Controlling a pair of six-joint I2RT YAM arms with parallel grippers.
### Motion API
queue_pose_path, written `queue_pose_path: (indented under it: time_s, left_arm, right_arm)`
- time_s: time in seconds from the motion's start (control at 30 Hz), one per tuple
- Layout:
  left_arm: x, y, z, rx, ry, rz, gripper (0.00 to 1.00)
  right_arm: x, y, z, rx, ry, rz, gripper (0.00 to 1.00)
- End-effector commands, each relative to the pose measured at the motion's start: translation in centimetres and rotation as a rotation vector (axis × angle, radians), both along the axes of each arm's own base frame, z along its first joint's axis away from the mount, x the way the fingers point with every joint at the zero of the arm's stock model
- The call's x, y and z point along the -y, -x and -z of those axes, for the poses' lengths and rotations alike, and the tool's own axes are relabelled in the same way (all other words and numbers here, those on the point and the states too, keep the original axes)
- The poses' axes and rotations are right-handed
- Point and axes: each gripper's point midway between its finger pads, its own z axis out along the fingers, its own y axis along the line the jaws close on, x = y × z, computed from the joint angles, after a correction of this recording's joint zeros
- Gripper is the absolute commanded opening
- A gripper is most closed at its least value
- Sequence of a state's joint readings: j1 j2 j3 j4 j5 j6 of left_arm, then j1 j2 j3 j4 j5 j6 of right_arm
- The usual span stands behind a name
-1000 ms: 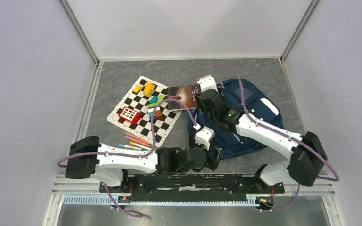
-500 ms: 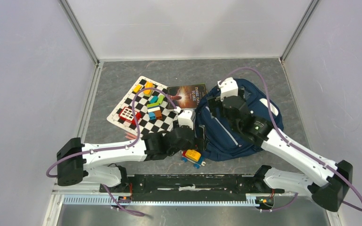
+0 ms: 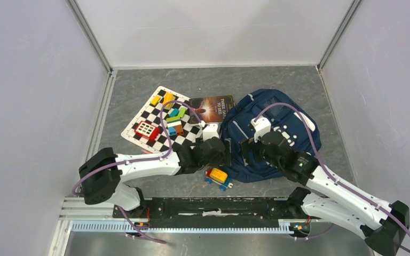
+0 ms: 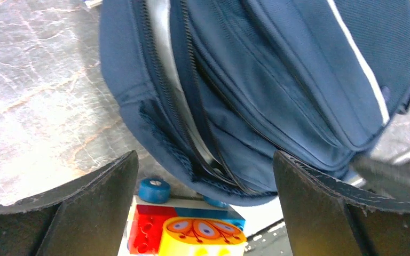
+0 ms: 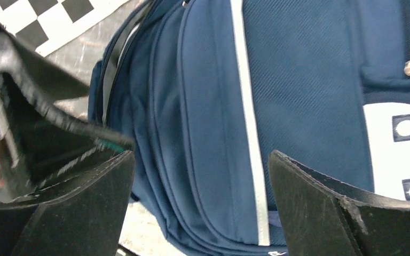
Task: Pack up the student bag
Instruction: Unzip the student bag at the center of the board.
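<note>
Left end effector (image 4: 204,160) and right end effector (image 5: 200,157), the latter just released, gape empty over the student bag (image 3: 272,98), right of bench centre. The toy car (image 3: 218,176) beside it apparently remains unpacked.

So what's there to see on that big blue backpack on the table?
The student bag is a large navy fabric backpack lying flat on the grey table, right of the chequered board, a book at its far-left corner. A pale stripe crosses its front, zips curve round its side, and white patches show on its straps. One zip looks partly open. A wheeled toy sits at its near edge. The left gripper and right gripper, both open, hang over it, holding nothing.
</note>
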State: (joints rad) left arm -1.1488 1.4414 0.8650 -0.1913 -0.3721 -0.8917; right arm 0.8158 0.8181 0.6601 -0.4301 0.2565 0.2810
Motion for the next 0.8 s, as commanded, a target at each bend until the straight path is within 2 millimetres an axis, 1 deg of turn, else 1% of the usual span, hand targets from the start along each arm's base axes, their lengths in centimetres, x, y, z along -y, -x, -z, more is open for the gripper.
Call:
queue_pose_path:
  time_s: [0.0,0.07,0.1,0.13,0.2,0.23,0.33,0.43,0.5,0.53,0.57,0.6,0.7,0.73,0.77]
  left_arm:
    - [-0.1,-2.1,0.0,0.008,0.031,-0.101,1.00]
    - [0.6,-2.3,0.1,0.015,0.078,-0.090,0.96]
    - [1.0,-2.3,0.1,0.017,0.094,-0.080,0.91]
    - [1.5,-2.3,0.1,0.022,0.111,-0.066,0.83]
    - [1.8,-2.6,0.1,0.030,0.106,-0.055,0.66]
    - [1.9,-2.9,-0.1,0.038,0.104,-0.058,0.53]
    - [2.3,-3.8,-1.8,0.081,0.086,-0.039,0.24]
    - [3.3,-4.5,-4.4,0.137,0.095,0.010,0.10]
    - [4.1,-4.9,-6.1,0.155,0.088,0.059,0.02]
    - [4.1,-5.0,-6.4,0.147,0.071,0.080,0.02]
    - [4.4,-5.3,-7.2,0.144,0.069,0.102,0.02]
    - [4.5,-5.3,-7.3,0.118,0.054,0.122,0.02]
    - [4.8,-5.8,-8.3,0.066,0.057,0.174,0.02]
    - [4.9,-6.1,-9.0,0.063,0.059,0.188,0.02]
    - [4.9,-6.2,-9.2,0.056,0.054,0.202,0.02]
  right_arm:
    - [-1.7,1.7,0.4,-0.051,-0.097,-0.090,0.98]
    - [-2.6,2.5,0.4,-0.061,-0.128,-0.149,0.98]
    - [-3.0,2.8,0.4,-0.066,-0.144,-0.178,0.98]
    - [-3.4,3.1,0.4,-0.068,-0.157,-0.204,0.98]
    - [-4.4,4.1,0.4,-0.079,-0.192,-0.274,0.98]
    - [-4.8,4.3,0.4,-0.081,-0.204,-0.291,0.98]
    - [-5.3,4.9,0.4,-0.078,-0.222,-0.319,0.98]
    - [-5.6,5.1,-0.2,-0.068,-0.249,-0.321,0.98]
    - [-5.8,5.2,-0.9,-0.057,-0.276,-0.319,0.98]
    - [-5.8,5.2,-1.0,-0.056,-0.288,-0.311,0.98]
    - [-5.7,5.1,-1.0,-0.054,-0.295,-0.301,0.98]
    - [-5.5,5.0,-0.8,-0.056,-0.294,-0.283,0.98]
    - [-4.9,4.8,0.2,-0.075,-0.287,-0.238,0.98]
    - [-4.8,4.8,0.4,-0.081,-0.287,-0.220,0.98]
    - [-4.4,4.6,0.9,-0.095,-0.281,-0.182,0.98]
